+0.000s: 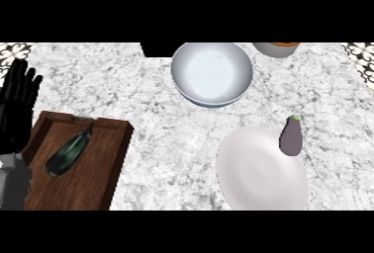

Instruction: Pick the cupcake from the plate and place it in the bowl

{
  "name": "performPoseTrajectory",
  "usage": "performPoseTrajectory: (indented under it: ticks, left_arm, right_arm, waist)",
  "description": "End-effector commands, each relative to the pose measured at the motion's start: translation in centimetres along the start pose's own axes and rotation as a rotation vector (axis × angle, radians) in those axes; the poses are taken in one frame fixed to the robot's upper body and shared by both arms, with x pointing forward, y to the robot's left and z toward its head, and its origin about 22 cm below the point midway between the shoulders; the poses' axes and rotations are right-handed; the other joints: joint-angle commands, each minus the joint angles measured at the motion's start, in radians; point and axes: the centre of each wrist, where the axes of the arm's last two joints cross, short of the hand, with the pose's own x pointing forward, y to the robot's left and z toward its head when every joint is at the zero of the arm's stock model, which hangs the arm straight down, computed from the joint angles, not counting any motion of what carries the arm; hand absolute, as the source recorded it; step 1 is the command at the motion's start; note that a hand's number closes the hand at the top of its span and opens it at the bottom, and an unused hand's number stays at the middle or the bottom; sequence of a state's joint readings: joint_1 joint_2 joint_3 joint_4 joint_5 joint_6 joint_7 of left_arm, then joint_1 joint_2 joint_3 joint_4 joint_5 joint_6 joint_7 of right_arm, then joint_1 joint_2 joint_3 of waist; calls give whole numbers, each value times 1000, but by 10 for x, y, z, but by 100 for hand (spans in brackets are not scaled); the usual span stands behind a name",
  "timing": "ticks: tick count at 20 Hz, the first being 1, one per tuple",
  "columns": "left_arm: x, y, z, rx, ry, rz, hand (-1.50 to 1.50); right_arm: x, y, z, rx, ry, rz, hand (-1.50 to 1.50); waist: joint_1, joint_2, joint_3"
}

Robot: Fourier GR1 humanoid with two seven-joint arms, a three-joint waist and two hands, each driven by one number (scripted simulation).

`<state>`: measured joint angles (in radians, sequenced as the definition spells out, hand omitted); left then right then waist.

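A white plate lies at the lower right of the marble counter, and its face shows nothing on it. A grey-blue bowl stands at the top centre and looks hollow and bare inside. Right of the bowl, cut by the view's top edge, stands a small grey cup-shaped thing with an orange-brown top, which looks like a pot. My left hand rests open at the far left edge, fingers up, far from all of these. My right hand does not show.
The cupcake, which looks like a purple eggplant, lies against the plate's upper right rim. A brown wooden tray at the lower left holds a dark green cucumber. A black object sits at the top edge, left of the bowl.
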<state>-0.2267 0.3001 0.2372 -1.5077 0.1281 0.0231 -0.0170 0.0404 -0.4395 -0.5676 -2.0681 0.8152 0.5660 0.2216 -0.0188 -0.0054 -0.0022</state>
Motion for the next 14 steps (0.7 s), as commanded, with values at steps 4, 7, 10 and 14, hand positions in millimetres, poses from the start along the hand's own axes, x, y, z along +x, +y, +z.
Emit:
performPoseTrajectory:
  ticks: [4, 7, 10, 14]
  left_arm:
    - [-13, 3, 14, -18, -10, 15, 0]
    - [2, 8, -13, 2, -2, -2, 0]
    - [-8, -11, -11, -25, 1, -1, 0]
    - [7, -2, -17, -42, -6, 15, 0]
  right_arm:
    - [59, -39, 21, -109, -148, -211, 150]
    - [78, -57, 10, -108, -217, -336, 150]
    - [104, -76, -5, -57, -236, -354, 150]
    - [167, -75, -18, -32, -216, -388, 150]
  waist:
    - [25, 2, -1]
    - [18, 3, -1]
    - [21, 5, -1]
    - [36, 6, 0]
